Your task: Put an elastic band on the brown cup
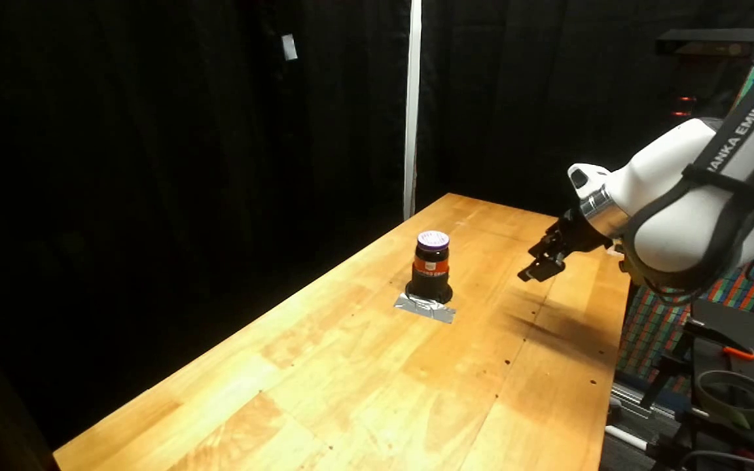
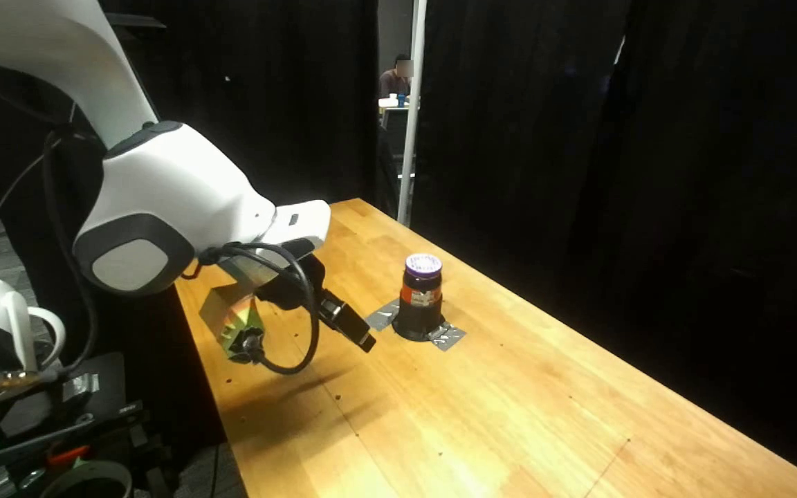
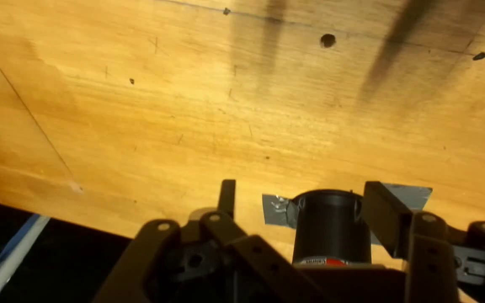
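Note:
The brown cup (image 1: 431, 267) is a dark jar-like cylinder with an orange label band and a purple-and-white lid. It stands upright in a black holder (image 1: 429, 286) taped to the table, and it also shows in an exterior view (image 2: 421, 294). My gripper (image 1: 540, 267) is above the table, beside the cup and apart from it. In the wrist view the gripper (image 3: 300, 185) is open, fingers wide apart, nothing between the tips. There the holder (image 3: 331, 231) shows beyond the fingers, and only a sliver of label (image 3: 326, 261) is visible. I see no elastic band.
Grey tape strips (image 1: 425, 308) hold the holder to the wooden table (image 1: 351, 379). Black curtains and a pale pole (image 2: 409, 138) stand behind the table. A side stand with a tape roll (image 1: 736, 396) is beyond the table edge. A cable loops beside the gripper (image 2: 367, 344).

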You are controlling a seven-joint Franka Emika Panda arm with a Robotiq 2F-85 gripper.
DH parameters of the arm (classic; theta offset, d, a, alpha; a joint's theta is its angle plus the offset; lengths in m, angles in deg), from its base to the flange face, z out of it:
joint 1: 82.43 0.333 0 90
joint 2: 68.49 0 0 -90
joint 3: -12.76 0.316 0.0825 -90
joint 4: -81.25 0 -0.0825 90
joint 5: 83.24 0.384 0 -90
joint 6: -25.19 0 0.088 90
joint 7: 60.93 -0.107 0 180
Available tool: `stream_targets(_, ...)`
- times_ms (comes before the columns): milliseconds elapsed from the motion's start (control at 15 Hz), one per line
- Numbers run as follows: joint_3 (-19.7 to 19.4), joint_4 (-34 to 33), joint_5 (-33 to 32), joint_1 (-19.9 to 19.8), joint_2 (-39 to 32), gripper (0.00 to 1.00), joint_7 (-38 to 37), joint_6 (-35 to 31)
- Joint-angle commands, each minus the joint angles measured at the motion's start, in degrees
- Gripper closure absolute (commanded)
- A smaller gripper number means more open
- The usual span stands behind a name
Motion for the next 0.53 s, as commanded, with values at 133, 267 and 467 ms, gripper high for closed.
stream_targets(133,-14.9,-2.7,23.5,15.7,2.8,0.00,23.1,10.7)
stream_targets(267,-17.9,-2.9,28.6,18.9,2.5,0.00,27.5,11.4)
stream_targets(467,-21.0,-2.9,34.5,22.3,2.3,0.00,29.9,11.5)
